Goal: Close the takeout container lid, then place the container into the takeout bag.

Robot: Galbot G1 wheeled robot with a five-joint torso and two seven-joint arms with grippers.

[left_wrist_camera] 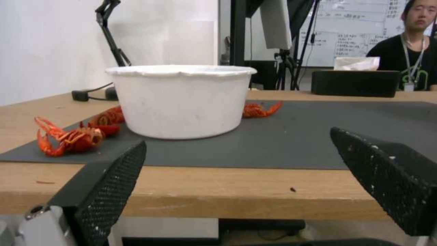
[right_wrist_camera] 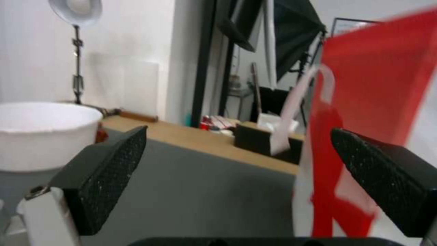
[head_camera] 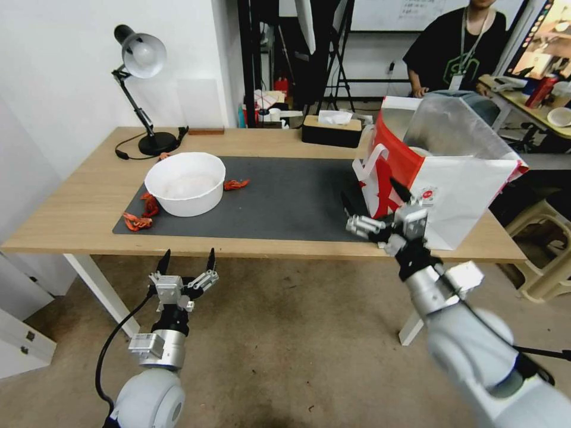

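Your right gripper (head_camera: 373,199), fingers apart, sits right of centre beside the takeout bag (head_camera: 458,196); left gripper (head_camera: 186,260), also spread, lower left.

My right claw (right_wrist_camera: 237,177) spread wide over the grey mat (right_wrist_camera: 205,191), red side of the bag (right_wrist_camera: 378,112) just past one finger, its white handle (right_wrist_camera: 296,109) hanging, white bowl (right_wrist_camera: 41,133) beyond the other finger.

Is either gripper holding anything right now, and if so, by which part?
Nothing is held. The left gripper is open below the table edge; the right gripper is open beside the takeout bag, nothing between its fingers.
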